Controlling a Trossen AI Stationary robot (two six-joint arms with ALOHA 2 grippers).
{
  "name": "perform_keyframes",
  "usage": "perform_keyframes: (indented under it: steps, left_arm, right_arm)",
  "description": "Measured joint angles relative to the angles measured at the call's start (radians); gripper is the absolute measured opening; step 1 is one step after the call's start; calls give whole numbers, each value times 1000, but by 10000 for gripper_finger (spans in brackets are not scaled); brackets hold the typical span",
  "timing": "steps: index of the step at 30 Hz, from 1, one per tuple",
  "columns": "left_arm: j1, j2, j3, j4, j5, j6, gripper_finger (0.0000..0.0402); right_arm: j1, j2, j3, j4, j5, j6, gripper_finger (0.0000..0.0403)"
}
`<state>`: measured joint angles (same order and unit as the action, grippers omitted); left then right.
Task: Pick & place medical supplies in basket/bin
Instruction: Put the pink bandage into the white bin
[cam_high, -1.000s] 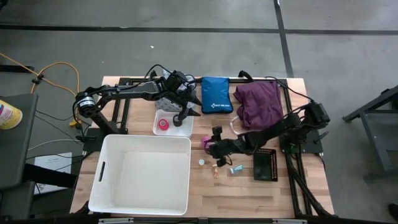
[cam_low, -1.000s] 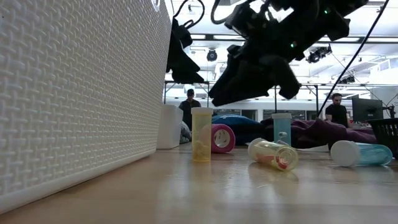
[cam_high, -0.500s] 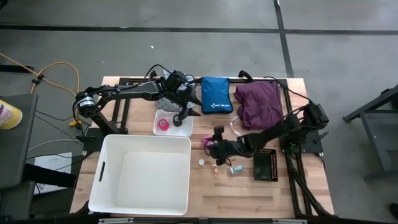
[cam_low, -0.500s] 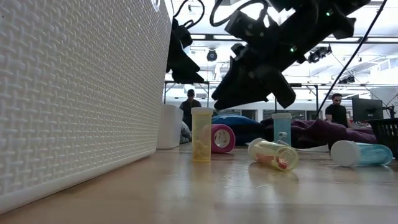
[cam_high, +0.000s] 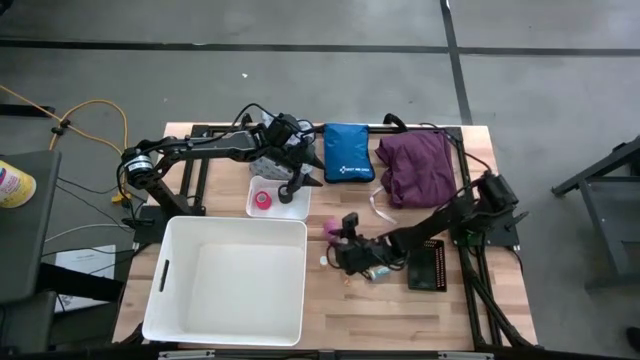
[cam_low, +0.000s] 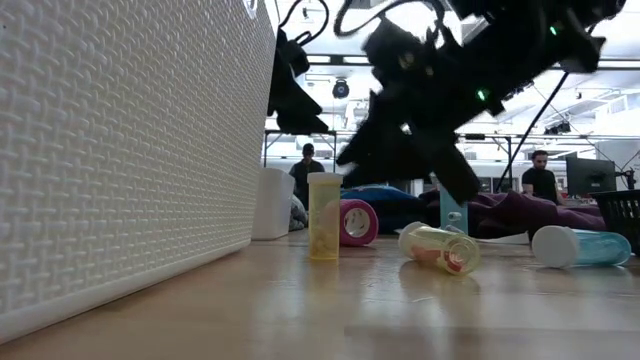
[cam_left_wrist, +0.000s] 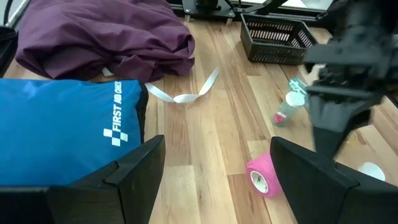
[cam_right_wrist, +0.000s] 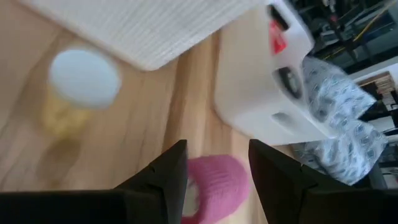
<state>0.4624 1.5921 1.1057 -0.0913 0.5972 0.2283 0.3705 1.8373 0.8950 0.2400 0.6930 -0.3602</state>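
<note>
My right gripper (cam_high: 343, 247) (cam_right_wrist: 215, 150) is open and low over the table's middle, its fingers either side of the pink tape roll (cam_right_wrist: 214, 180) (cam_high: 330, 231) without touching it. A yellow white-capped vial (cam_right_wrist: 81, 87) (cam_low: 324, 215) stands upright beside it. Another vial (cam_low: 440, 248) and a teal one (cam_high: 378, 272) lie on their sides. My left gripper (cam_high: 298, 180) (cam_left_wrist: 214, 162) hangs open over a small white tray (cam_high: 290, 208) that holds a second pink roll (cam_high: 263, 200). The purple cloth (cam_high: 415, 165) lies far right, the grey-white patterned cloth (cam_right_wrist: 342, 124) beyond the tray.
A large white bin (cam_high: 230, 280) fills the near left of the table. The blue pouch (cam_high: 349, 152) lies at the far edge, a small black basket (cam_high: 428, 265) near right. A white strip (cam_left_wrist: 186, 93) lies beside the purple cloth. People stand in the room behind.
My right gripper has come down and moved toward the table's near edge, tipping its fingers steeper toward the wood beside the pink roll and the vials. The supplies have stayed where they were.
</note>
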Motion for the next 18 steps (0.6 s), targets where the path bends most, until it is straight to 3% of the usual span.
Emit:
perform_keyframes:
  steps: [5,18]
  left_arm:
    - [0,0,0,19,0,0,283]
    - [0,0,0,48,-9,0,283]
  right_arm:
    - [2,22,16,0,38,-7,158]
    - [0,22,16,-97,6,102,158]
